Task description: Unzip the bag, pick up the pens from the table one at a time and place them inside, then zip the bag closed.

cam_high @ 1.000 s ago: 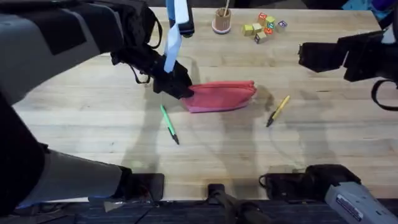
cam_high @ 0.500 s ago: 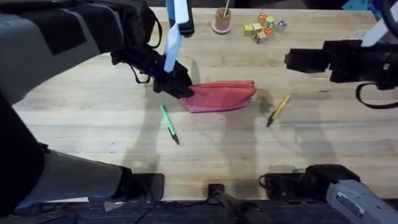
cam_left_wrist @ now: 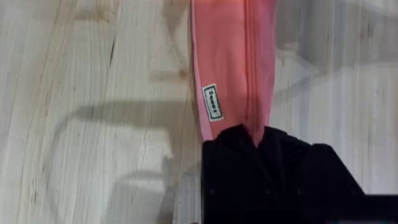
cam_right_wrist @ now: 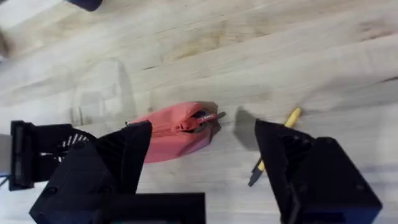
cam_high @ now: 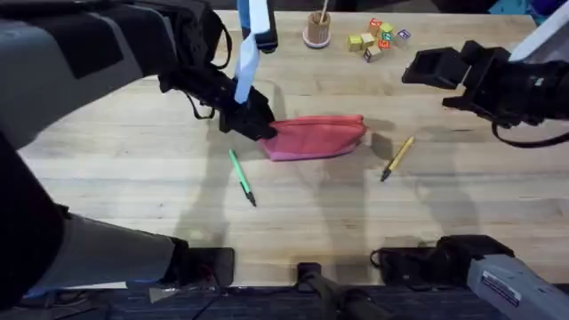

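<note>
Bag (cam_high: 316,137) flat near table (cam_high: 293,222) centre, long axis left-right with slight upward tilt toward its right end; zipper along top edge, pull tab sticking out at the right end as seen from the right wrist (cam_right_wrist: 208,118). Left end pinched by left gripper (cam_high: 258,127), fingers closed on the fabric at the zipper line, confirmed in left wrist view (cam_left_wrist: 258,140); small white label (cam_left_wrist: 212,101) on the bag just beside the grip. Green pen (cam_high: 243,178) in front of the bag's left end, apart from it, long axis diagonal, black tip toward the near edge. Yellow pen (cam_high: 397,157) just right of the bag, not touching, diagonal, black tip toward the near edge. Right gripper (cam_high: 425,69) above the table, right of and beyond the bag, fingers spread wide, holding nothing. Bare wood around both pens and along the near side. At the far edge: small wooden cup (cam_high: 316,30) and cluster of coloured blocks (cam_high: 377,39), well apart from the bag.
</note>
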